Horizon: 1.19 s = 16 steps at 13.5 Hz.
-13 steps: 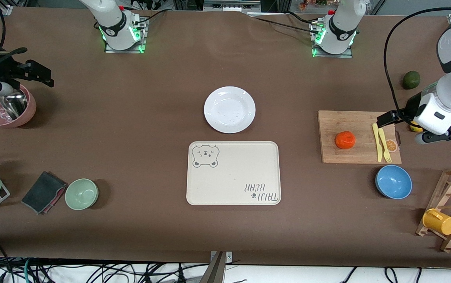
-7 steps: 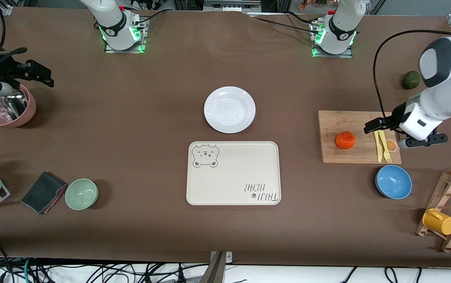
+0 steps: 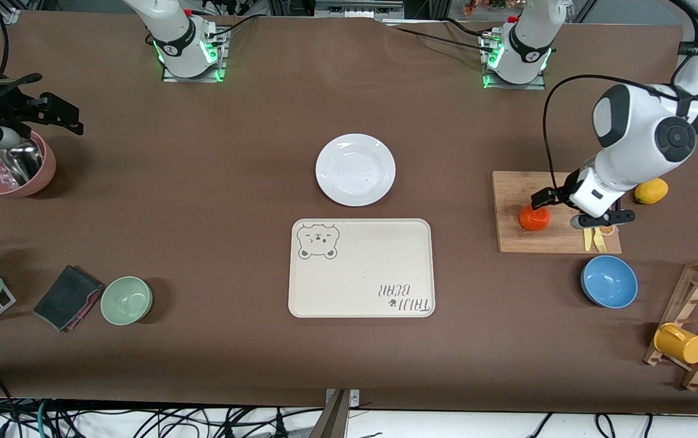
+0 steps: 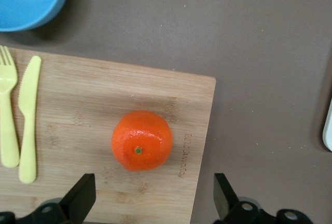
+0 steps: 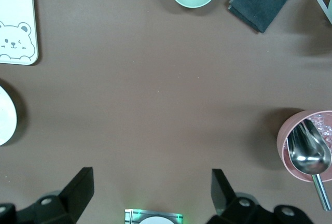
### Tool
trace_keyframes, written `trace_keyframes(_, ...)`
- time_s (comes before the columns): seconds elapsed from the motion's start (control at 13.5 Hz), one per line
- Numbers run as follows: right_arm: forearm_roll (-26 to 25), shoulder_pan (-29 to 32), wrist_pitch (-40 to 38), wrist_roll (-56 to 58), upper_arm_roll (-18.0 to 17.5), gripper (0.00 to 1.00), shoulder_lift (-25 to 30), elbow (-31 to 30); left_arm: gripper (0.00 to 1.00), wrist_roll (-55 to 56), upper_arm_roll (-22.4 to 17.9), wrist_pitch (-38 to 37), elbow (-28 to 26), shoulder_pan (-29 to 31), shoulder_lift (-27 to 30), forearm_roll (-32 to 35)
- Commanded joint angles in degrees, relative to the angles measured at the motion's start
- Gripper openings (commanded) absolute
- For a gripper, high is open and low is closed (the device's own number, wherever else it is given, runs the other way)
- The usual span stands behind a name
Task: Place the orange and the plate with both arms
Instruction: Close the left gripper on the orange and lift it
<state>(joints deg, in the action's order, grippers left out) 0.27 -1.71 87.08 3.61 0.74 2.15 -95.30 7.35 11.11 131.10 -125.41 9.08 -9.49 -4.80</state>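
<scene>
1. Orange [image 3: 533, 218] [image 4: 141, 140]: small, round, slightly flattened, bright orange-red with glossy peel; whole, green stem dot facing up; resting on the wooden cutting board [image 3: 556, 213] toward the left arm's end of the table, near the board's edge facing the plate.
2. Plate [image 3: 355, 170]: round, glossy white, shallow well, wide rim, a few tiny specks; empty, lying flat mid-table; just beside the cream tray [image 3: 361, 267], farther from the front camera.

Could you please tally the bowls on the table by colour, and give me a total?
Blue bowl, beside the cutting board: 1
Green bowl, beside the folded cloth: 1
Pink bowl, holding a metal scoop: 1
Total: 3
</scene>
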Motion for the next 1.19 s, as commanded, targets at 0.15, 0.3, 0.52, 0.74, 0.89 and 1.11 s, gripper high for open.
trace_keyframes(0.15,0.7,0.04,-0.86,0.26,0.14,1.0,0.13,0.82,1.0,-1.55,0.14,4.24,0.17,0.32,-4.48,4.35)
trace_keyframes(0.3,0.7,0.04,-0.86,0.26,0.14,1.0,0.13,0.82,1.0,-1.55,0.14,5.91,0.08,0.32,-6.15,4.36)
trace_keyframes(0.52,0.7,0.04,-0.86,0.26,0.14,1.0,0.13,0.82,1.0,-1.55,0.05,8.11,0.08,0.41,-8.87,4.36)
trace_keyframes(0.74,0.7,0.04,-0.86,0.26,0.05,1.0,0.13,0.82,1.0,-1.63,-0.04,10.48,0.08,0.41,-11.51,4.36)
trace_keyframes(0.89,0.7,0.04,-0.86,0.26,0.05,1.0,0.13,0.82,1.0,-1.64,-0.3,10.49,0.08,0.58,-11.69,4.45)
trace_keyframes(1.11,0.7,0.04,-0.86,0.26,0.14,1.0,0.13,0.82,1.0,-1.64,-0.57,11.02,0.17,0.85,-12.66,4.36)
